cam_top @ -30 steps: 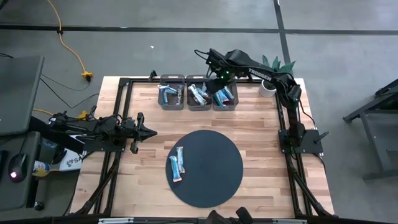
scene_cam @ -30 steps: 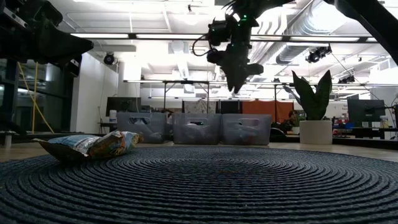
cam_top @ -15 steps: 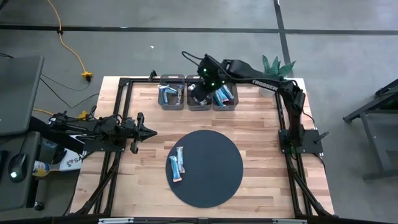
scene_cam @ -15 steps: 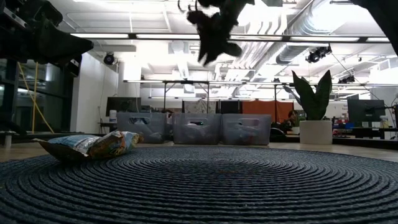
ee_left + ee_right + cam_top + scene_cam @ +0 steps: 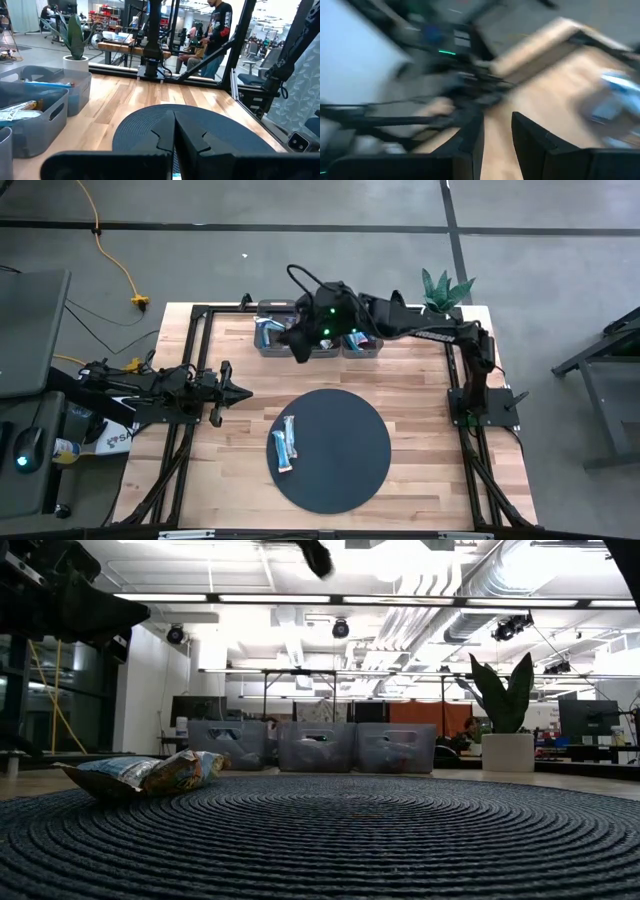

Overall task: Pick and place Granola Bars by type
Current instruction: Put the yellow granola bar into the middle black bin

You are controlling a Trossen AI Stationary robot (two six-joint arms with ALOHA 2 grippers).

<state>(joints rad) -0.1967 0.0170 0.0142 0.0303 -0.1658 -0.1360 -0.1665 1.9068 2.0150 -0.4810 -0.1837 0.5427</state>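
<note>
Two light-blue granola bars (image 5: 285,445) lie side by side on the left part of the round dark mat (image 5: 345,465); in the low view the bars (image 5: 150,772) rest flat on the mat. More bars fill three grey bins (image 5: 320,338) at the far edge. My right gripper (image 5: 298,346) hangs high over the near side of the left and middle bins, open and empty; the right wrist view is blurred, with a gap between its fingers (image 5: 497,137). My left gripper (image 5: 238,392) waits shut, left of the mat, shown shut in its wrist view (image 5: 174,135).
A potted plant (image 5: 440,285) stands at the far right corner. The black frame rails (image 5: 200,315) run along the table's edges. Bare wood lies between the bins and the mat. People (image 5: 220,30) stand in the room beyond the table.
My right gripper has swung from above the right bin toward the table's left, past the middle bin, to the near side of the left and middle bins. It has also risen, nearly leaving the low view's top. The bars on the mat have not moved.
</note>
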